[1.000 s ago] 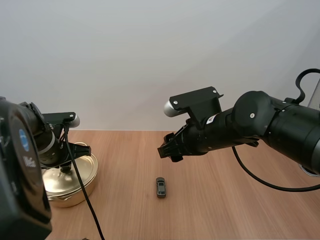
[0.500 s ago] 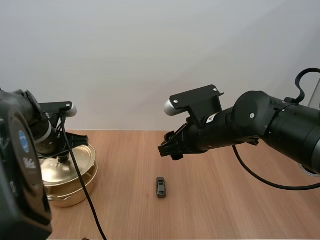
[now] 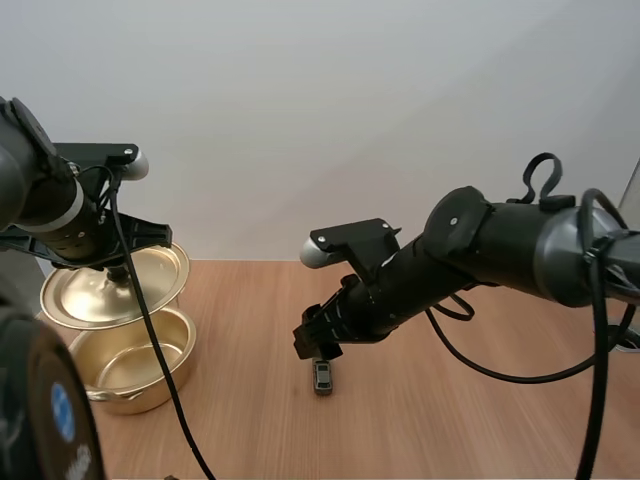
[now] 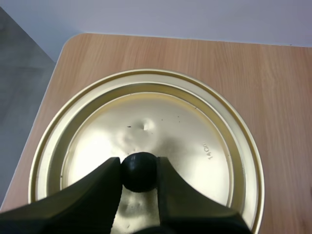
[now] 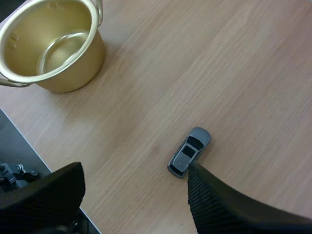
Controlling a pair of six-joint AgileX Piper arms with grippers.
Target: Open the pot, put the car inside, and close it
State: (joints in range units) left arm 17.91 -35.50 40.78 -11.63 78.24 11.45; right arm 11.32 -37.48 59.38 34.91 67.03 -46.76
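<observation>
Now my left gripper [image 4: 139, 170] is pinching the black knob [image 4: 139, 171] of the gold lid [image 4: 195, 141], 1 finger pressing on each side of it. In the high view this gripper [image 3: 118, 268] is holding the lid [image 3: 105, 290] in the air above the pot [image 3: 150, 390], slightly tilted and clear of the rim. The pot is sitting open near the table's [image 3: 450, 400] left edge, and the right wrist view is showing its [image 5: 78, 68] inside bare. The car [image 3: 321, 374] is lying on the wood near the table's middle, well apart from the pot. My right gripper [image 3: 315, 340] is hovering well above it. Its 2 fingers [image 5: 209, 204] are standing wide apart, gripping nothing, and the small grey car [image 5: 189, 151] is lying well below the fingertips.
</observation>
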